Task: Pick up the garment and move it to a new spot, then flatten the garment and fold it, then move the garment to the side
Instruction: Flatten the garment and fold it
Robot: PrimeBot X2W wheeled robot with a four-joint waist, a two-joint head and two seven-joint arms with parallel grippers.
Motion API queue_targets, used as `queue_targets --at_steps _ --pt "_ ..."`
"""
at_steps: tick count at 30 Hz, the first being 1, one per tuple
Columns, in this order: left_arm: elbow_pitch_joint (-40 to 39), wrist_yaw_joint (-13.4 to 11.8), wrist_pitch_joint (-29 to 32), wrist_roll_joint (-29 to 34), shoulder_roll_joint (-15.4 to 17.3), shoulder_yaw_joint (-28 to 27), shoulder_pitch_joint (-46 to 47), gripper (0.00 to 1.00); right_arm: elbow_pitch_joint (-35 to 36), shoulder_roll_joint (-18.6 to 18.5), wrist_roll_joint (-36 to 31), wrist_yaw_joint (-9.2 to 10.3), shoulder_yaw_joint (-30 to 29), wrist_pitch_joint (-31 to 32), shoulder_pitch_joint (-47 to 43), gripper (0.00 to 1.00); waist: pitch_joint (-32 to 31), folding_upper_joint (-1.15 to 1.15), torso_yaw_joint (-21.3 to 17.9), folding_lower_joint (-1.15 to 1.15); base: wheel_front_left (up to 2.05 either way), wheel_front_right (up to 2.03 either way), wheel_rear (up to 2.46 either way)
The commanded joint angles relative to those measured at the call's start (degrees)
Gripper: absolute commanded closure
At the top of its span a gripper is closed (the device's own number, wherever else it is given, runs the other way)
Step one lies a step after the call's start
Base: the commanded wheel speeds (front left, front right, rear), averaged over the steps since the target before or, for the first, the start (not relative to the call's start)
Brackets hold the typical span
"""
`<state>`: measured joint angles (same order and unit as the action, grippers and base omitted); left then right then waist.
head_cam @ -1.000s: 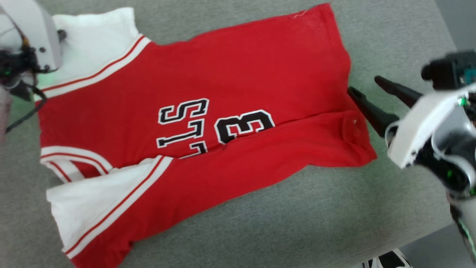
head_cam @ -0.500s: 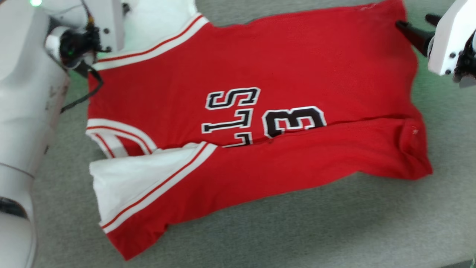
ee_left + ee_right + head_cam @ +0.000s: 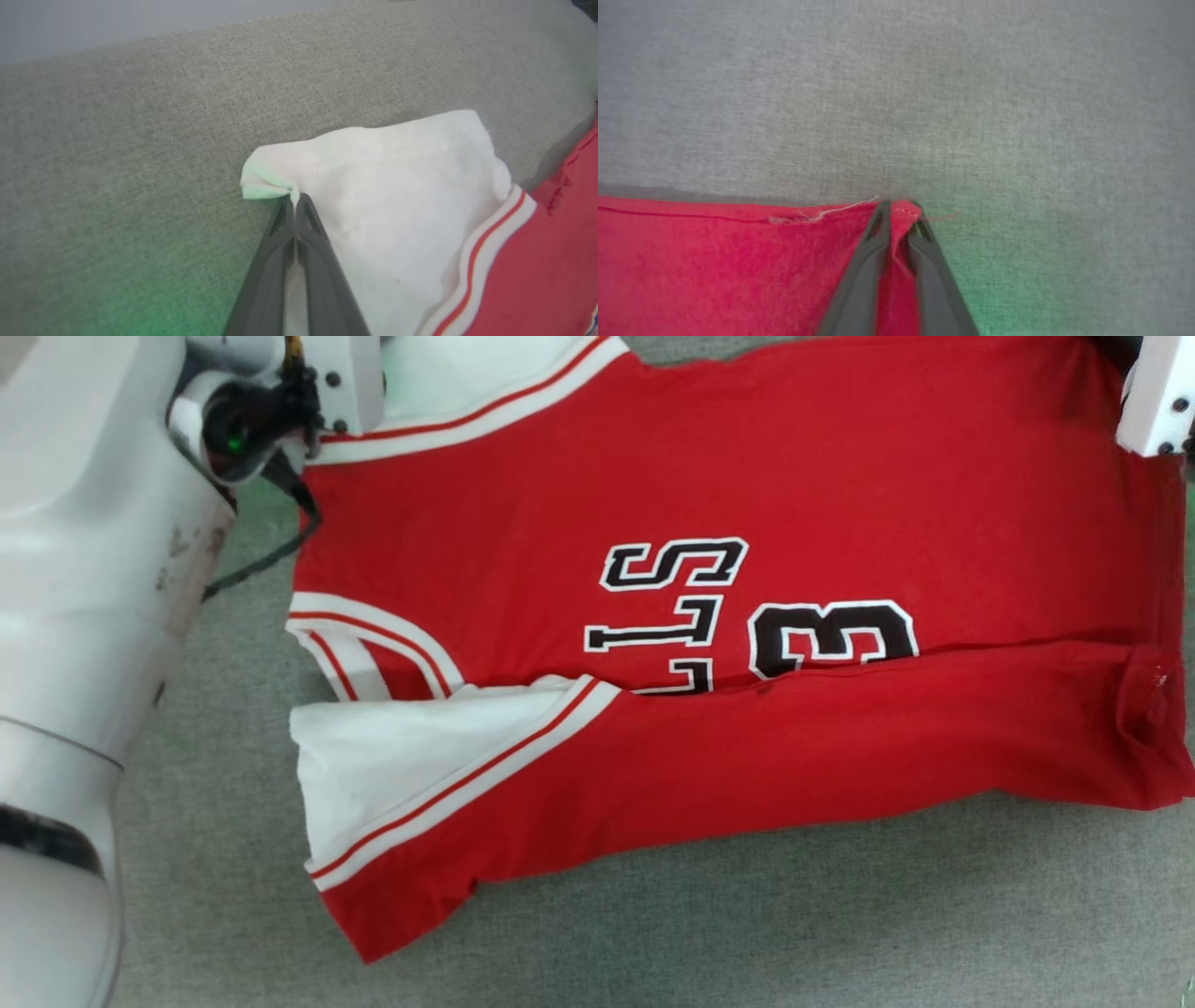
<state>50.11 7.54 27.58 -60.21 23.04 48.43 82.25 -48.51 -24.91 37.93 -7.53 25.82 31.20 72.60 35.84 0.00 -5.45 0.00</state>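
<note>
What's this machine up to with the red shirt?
A two-armed robot is partway through folding a red shirt spread on a grey padded surface. The shirt's near long edge is already folded over the lettering. The left tool pinches the tip of the far white sleeve, and the right tool pinches a corner of the red hem. Neither corner looks lifted yet.

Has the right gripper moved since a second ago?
Yes. Against the garment, the right gripper went from beside the hem's middle to its far corner.
</note>
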Motion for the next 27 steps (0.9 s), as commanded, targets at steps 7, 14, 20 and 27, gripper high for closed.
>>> queue_targets --at_steps 7,14,20,27 --pt "-3.73 -0.12 -7.63 -5.37 0.79 0.37 -5.38 1.0 0.45 -2.31 2.69 0.09 3.15 -6.14 -3.35 1.0 -6.09 0.0 2.12 0.0 0.0 0.0 0.0" --pt "-15.09 -0.12 -14.19 -9.4 6.47 1.97 -12.56 1.0 7.86 -6.99 5.98 0.09 7.49 -7.65 -10.4 1.0 -10.75 0.0 3.06 0.0 0.0 0.0 0.0" --pt "-25.68 -0.12 -20.32 -11.15 11.81 2.15 -22.19 1.0 15.77 -11.7 8.4 0.09 8.2 -7.9 -18.39 1.0 -13.24 0.0 3.67 0.0 0.0 0.0 0.0" --pt "-40.55 -3.82 -27.35 -12.21 18.27 1.85 -36.53 1.0 23.98 -15.71 9.85 0.09 5.13 -7.79 -28.62 1.0 -14.2 0.0 4.47 0.0 0.0 0.0 0.0"
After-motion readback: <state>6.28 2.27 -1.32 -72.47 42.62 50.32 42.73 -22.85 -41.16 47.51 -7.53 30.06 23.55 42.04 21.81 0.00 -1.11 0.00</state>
